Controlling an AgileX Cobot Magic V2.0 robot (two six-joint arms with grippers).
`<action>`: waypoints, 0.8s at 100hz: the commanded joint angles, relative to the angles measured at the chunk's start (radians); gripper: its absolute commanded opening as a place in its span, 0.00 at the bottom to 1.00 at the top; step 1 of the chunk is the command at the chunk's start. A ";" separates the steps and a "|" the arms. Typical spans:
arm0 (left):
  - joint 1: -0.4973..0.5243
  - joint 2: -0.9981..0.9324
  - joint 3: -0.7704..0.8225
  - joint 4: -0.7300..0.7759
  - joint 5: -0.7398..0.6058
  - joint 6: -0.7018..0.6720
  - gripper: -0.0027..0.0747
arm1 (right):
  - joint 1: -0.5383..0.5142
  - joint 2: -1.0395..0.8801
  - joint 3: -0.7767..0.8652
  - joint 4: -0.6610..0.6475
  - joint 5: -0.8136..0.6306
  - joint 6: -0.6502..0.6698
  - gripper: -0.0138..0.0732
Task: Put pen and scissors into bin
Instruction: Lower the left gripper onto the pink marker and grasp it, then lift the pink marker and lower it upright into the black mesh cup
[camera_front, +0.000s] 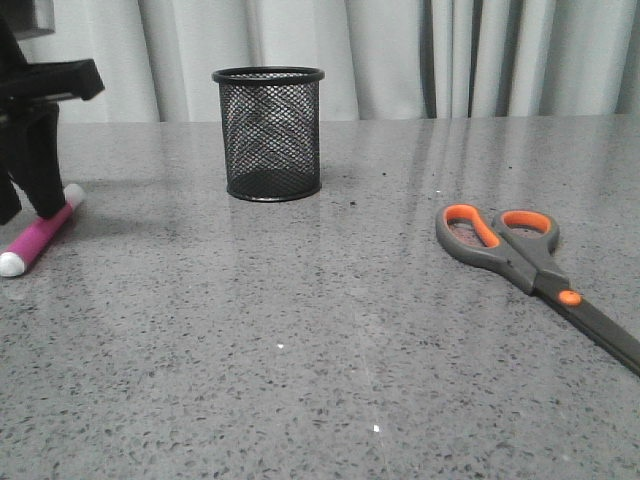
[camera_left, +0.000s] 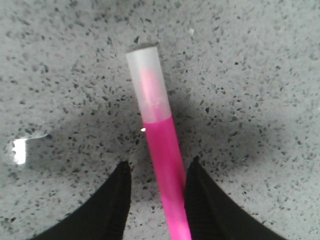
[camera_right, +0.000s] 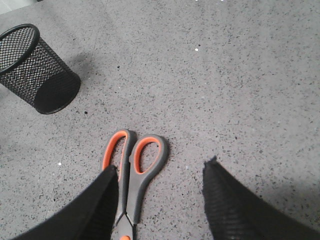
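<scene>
The magenta-pink pen (camera_front: 40, 236) lies on the table at the far left, white end toward the front. In the left wrist view the pen (camera_left: 160, 145) lies between the fingers of my left gripper (camera_left: 160, 164), pale cap pointing away. One finger touches it and the other stands a small gap off, so the gripper is open around it. In the front view my left gripper (camera_front: 25, 205) stands down over the pen. The scissors (camera_front: 530, 255) lie flat at the right. My right gripper (camera_right: 162, 165) is wide open above the scissors (camera_right: 134, 172), one finger over a handle. The black mesh bin (camera_front: 268, 134) stands upright at the back.
The grey speckled table (camera_front: 320, 350) runs back to pale curtains (camera_front: 400, 50) along the far edge. The bin also shows in the right wrist view (camera_right: 37, 70), beyond the scissors' handles. A bright glare spot (camera_left: 20, 150) lies on the table beside the left gripper.
</scene>
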 joint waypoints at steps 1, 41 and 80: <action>-0.016 -0.010 -0.032 -0.020 -0.001 -0.014 0.32 | 0.004 0.003 -0.038 0.008 -0.062 -0.012 0.56; -0.018 -0.006 -0.041 -0.027 -0.057 0.024 0.01 | 0.004 0.003 -0.038 0.008 -0.062 -0.012 0.56; -0.059 -0.278 -0.048 -0.705 -0.763 0.621 0.01 | 0.004 0.003 -0.038 0.008 -0.083 -0.012 0.56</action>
